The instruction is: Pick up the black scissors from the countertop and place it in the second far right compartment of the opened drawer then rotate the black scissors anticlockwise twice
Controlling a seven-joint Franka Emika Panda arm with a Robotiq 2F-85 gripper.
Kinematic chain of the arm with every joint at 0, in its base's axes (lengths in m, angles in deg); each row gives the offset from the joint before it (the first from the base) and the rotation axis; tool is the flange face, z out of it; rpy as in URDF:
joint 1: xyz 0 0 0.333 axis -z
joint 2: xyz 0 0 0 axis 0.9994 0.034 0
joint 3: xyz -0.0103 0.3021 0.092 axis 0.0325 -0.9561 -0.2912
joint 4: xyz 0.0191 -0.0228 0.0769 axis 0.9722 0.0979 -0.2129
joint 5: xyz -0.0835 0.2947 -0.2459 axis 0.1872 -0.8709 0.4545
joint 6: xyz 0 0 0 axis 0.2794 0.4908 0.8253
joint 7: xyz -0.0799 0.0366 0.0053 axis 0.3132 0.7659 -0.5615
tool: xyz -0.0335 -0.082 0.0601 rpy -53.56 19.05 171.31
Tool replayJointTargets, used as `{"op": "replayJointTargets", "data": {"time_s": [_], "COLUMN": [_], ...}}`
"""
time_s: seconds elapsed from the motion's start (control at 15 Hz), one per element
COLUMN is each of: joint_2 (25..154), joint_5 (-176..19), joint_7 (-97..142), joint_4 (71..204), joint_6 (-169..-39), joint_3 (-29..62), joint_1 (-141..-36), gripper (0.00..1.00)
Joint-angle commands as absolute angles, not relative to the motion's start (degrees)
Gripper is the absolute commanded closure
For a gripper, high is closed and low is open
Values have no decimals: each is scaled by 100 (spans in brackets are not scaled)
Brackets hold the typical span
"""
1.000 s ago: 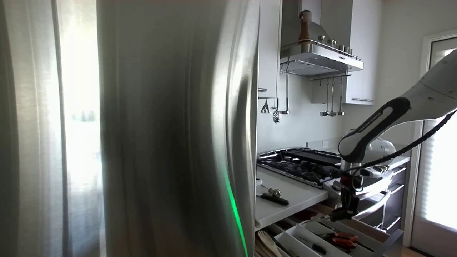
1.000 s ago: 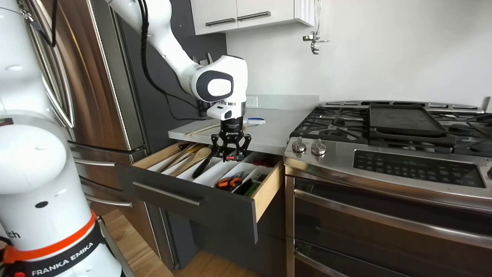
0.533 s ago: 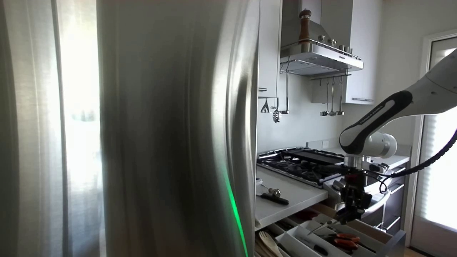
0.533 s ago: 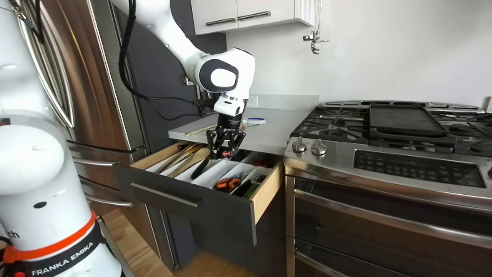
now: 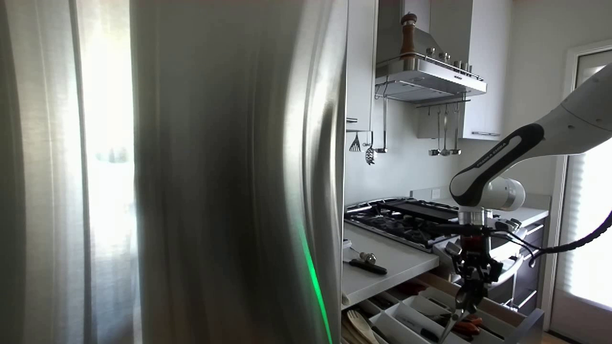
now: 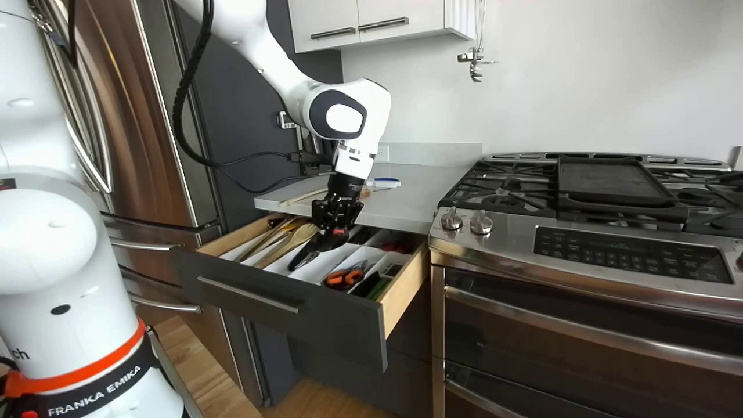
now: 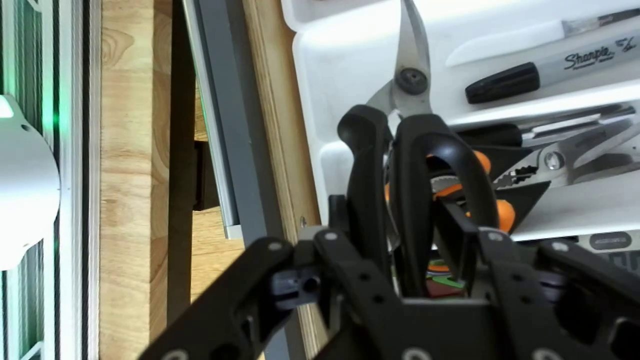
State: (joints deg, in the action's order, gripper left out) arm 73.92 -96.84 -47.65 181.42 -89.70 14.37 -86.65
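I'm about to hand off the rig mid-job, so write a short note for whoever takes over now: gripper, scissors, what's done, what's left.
Gripper: shut on the black scissors by their handles.
Scissors: held over the opened drawer, blades slanting down; I can't tell whether they touch anything in it.
Done: scissors off the countertop and over the drawer.
Left: lay them in the second compartment from the right, which seems to be the one holding an orange-handled tool, let go, then the two anticlockwise turns. The pictures don't show whether any turn has been made.
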Motion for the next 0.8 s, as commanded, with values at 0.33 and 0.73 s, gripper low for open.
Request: {"op": "replayJointTargets", "data": {"time_s": [0.33,0.73], "joint_2": [7544,7741], "joint_5": [-9587,-9253], "joint_7": [-4763,-4641], "joint_4": [17938,17876], "joint_6": [-8937,-8940], "joint_3": [1464,1433], "joint_1": [-8648,-8710], "gripper": [78,28]}}
